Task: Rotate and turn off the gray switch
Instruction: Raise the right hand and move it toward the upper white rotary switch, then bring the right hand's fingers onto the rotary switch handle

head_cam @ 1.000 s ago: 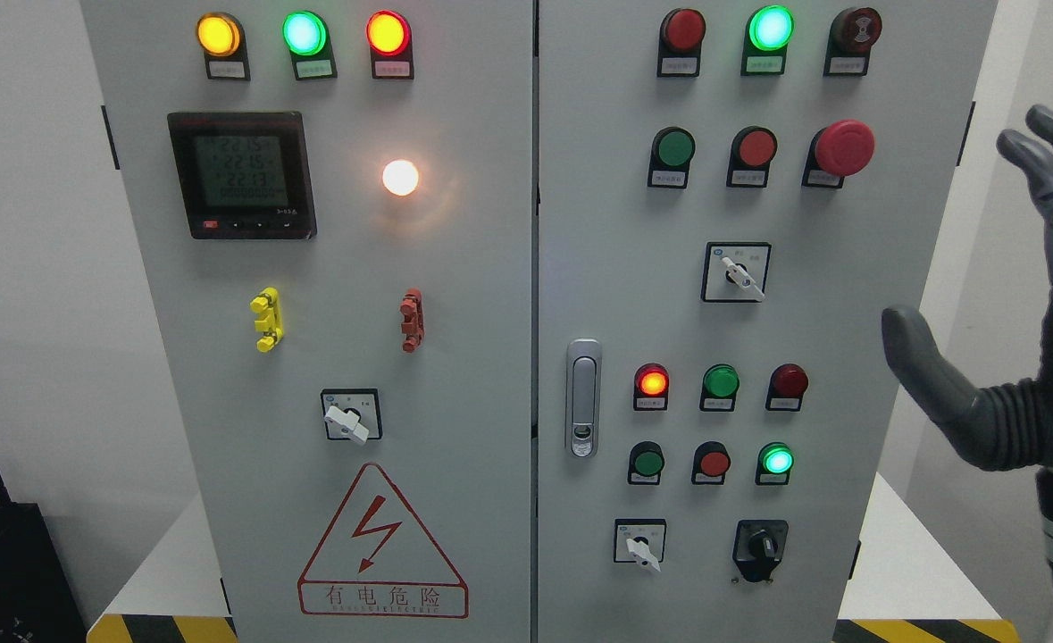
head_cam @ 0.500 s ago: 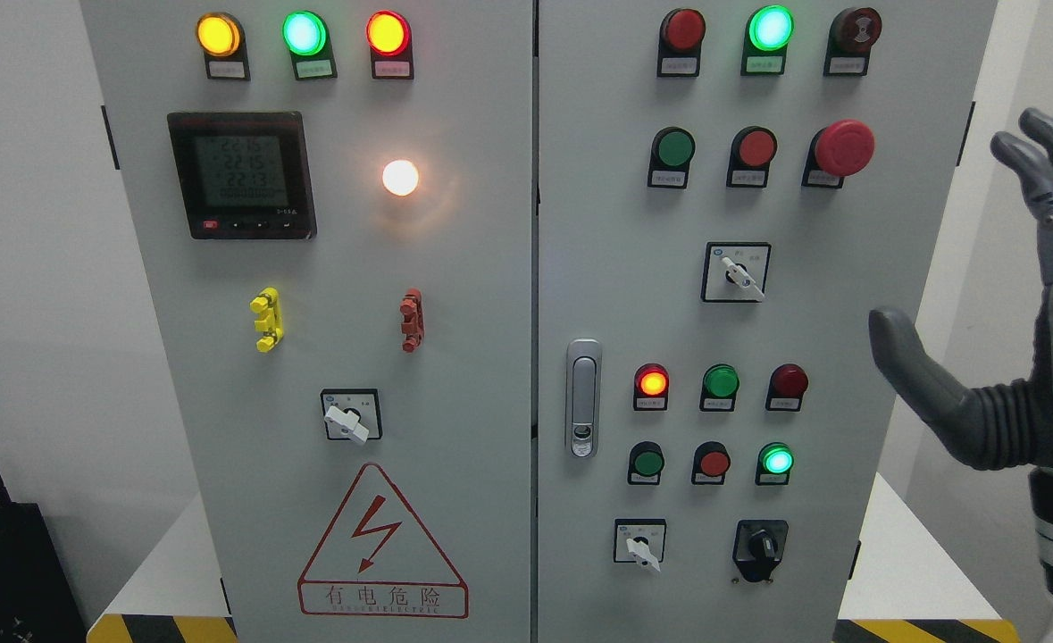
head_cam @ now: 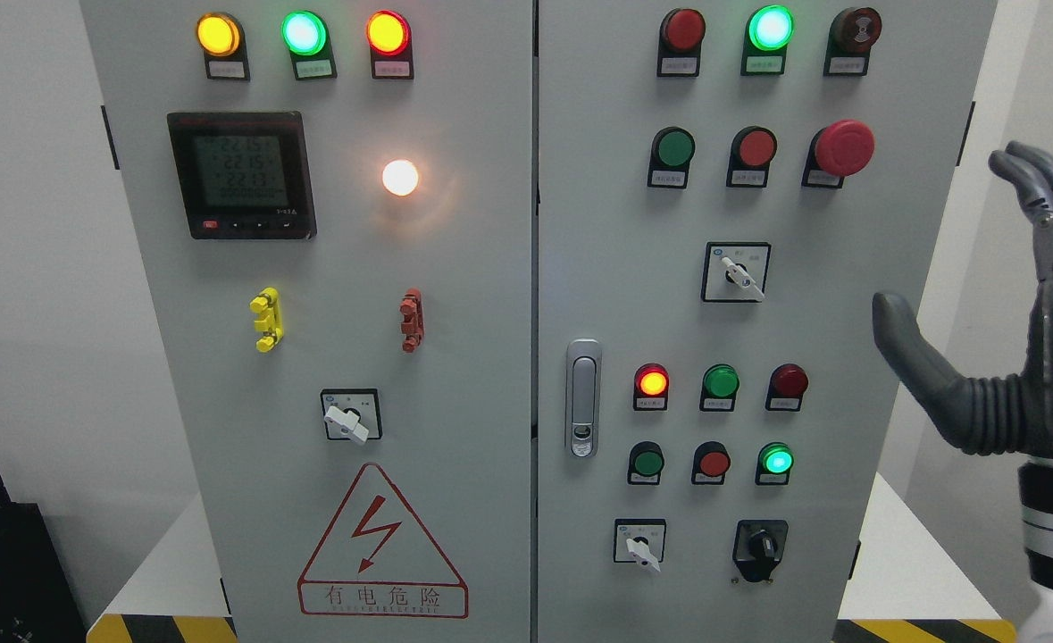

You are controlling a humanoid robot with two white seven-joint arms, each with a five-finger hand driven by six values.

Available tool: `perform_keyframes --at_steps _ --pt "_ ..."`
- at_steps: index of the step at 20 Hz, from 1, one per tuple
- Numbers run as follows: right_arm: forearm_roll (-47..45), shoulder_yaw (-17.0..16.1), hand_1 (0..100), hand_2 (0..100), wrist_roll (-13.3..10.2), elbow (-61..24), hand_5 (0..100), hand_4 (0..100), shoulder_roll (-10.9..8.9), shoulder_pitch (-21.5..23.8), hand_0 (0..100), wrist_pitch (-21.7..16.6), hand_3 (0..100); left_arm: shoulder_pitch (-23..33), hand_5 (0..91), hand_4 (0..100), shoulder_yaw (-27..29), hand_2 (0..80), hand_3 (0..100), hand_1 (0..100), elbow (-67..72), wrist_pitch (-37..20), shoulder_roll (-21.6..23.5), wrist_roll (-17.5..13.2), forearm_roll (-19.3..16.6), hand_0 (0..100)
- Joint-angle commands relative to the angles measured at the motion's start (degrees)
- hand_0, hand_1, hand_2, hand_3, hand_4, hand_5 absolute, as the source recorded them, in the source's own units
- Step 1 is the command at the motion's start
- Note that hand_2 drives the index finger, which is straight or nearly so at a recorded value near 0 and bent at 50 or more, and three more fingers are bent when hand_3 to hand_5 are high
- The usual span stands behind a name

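At left of frame, the cabinet's left door [head_cam: 455, 295] carries a lit meter [head_cam: 241, 174] and one gray switch [head_cam: 350, 416] low centre, handle pointing lower right. Right of centre, two further gray switches sit on the right door: one mid-height [head_cam: 738, 272], one at the bottom [head_cam: 640, 542], beside a black knob [head_cam: 761, 546]. At far right, the right hand [head_cam: 1008, 339] is raised clear of the panel, fingers close together and partly curled, grasping nothing.

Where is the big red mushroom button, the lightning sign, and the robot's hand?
big red mushroom button [head_cam: 844, 147], head view, on the middle of its round cap.
lightning sign [head_cam: 381, 546], head view, on the red bolt inside the triangle.
right hand [head_cam: 1017, 348], head view, on the palm.
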Motion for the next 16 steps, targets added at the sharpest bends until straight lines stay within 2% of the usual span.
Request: perform_keyframes --at_steps 1,2,3,5,7,8,10,16 --pt "-0.3 1.8 40 37 0.1 3.9 58 47 2.30 -0.3 20 1.4 63 0.0 0.0 0 1.8 0.0 0 39 1.3 0.0 0.0 0.0 -0.4 12" --pt "-0.3 2.4 38 41 0.1 4.2 67 54 2.30 -0.5 20 2.6 68 0.0 0.0 0 1.8 0.0 0 39 1.3 0.0 0.0 0.0 -0.4 12" --pt "-0.3 3.0 37 42 0.1 4.4 69 55 2.38 -0.8 20 3.9 69 0.0 0.0 0 1.8 0.0 0 39 1.3 0.0 0.0 0.0 -0.4 12" --pt "-0.4 3.4 32 48 0.2 5.0 77 61 3.78 -1.2 20 4.8 75 0.0 0.0 0 1.8 0.0 0 39 1.3 0.0 0.0 0.0 -0.4 12" --pt "-0.1 3.6 30 52 0.3 5.5 79 63 4.58 -1.3 18 5.0 77 0.0 0.0 0 1.8 0.0 0 39 1.3 0.0 0.0 0.0 -0.4 12" --pt "0.1 4.2 28 54 1.1 5.5 81 64 4.67 -1.5 17 5.6 77 0.0 0.0 0 1.8 0.0 0 39 1.3 0.0 0.0 0.0 -0.4 12" --pt "0.1 5.3 24 57 2.3 5.6 83 66 4.76 -2.0 15 8.3 79 0.0 0.0 0 1.8 0.0 0 39 1.3 0.0 0.0 0.0 -0.4 12" --pt "0.2 7.7 22 61 2.7 6.5 87 70 4.93 -3.2 8 11.3 82 0.1 0.0 0 1.8 0.0 0 39 1.3 0.0 0.0 0.0 -0.4 12"
